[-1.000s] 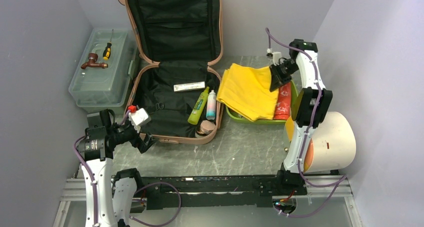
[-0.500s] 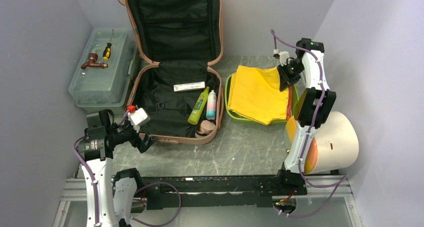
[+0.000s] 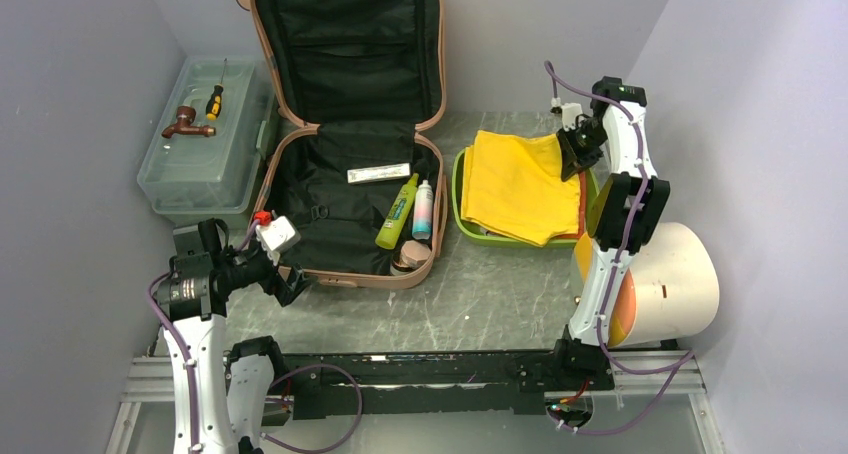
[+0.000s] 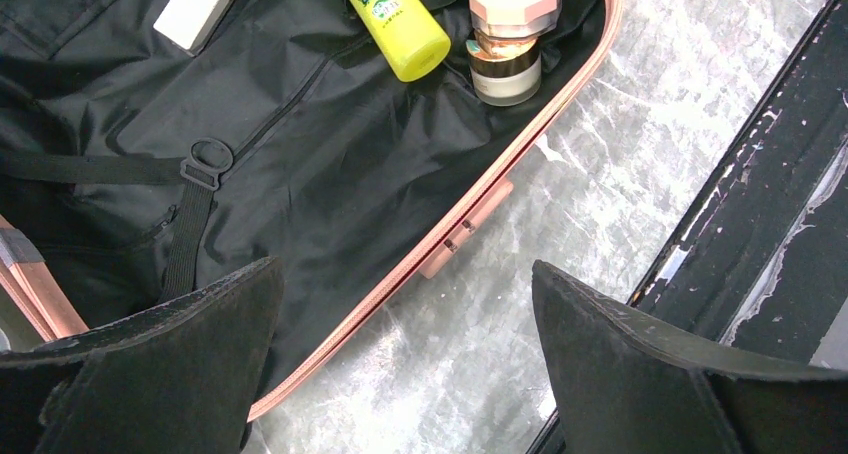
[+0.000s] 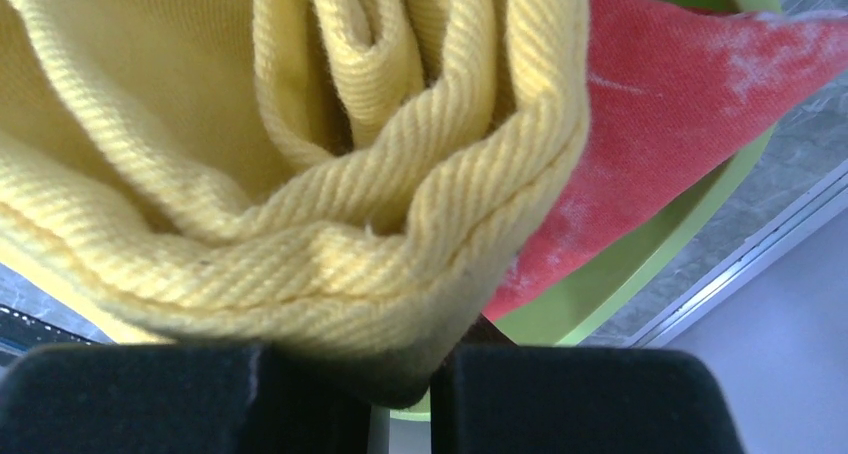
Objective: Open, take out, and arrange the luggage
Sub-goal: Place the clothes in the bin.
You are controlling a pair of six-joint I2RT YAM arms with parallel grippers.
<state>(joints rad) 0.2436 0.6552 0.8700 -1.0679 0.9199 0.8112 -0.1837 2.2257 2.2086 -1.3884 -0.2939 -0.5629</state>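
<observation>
The salmon-pink luggage (image 3: 350,278) lies open at the back centre, its lid (image 3: 345,49) leaning on the wall. On its black lining lie a white box (image 3: 378,174), a yellow-green bottle (image 3: 397,211), a white bottle (image 3: 423,209) and a jar (image 4: 510,34). My left gripper (image 3: 290,284) hovers open over the luggage's near left rim (image 4: 480,199), nothing between its fingers. My right gripper (image 3: 572,149) is shut on the corner of a yellow cloth (image 3: 515,184) that lies over the lime green tray (image 3: 490,236). A red cloth (image 5: 680,124) lies under it.
A translucent toolbox (image 3: 205,164) stands at the back left with a screwdriver (image 3: 215,99) and a brown tap (image 3: 187,124) on top. A large white cylinder (image 3: 665,284) sits beside the right arm. The black rail (image 3: 420,369) runs along the near edge.
My right gripper has carried the yellow cloth to the right, so it now lies over the green tray and hides most of the red cloth. The left arm has not moved.
</observation>
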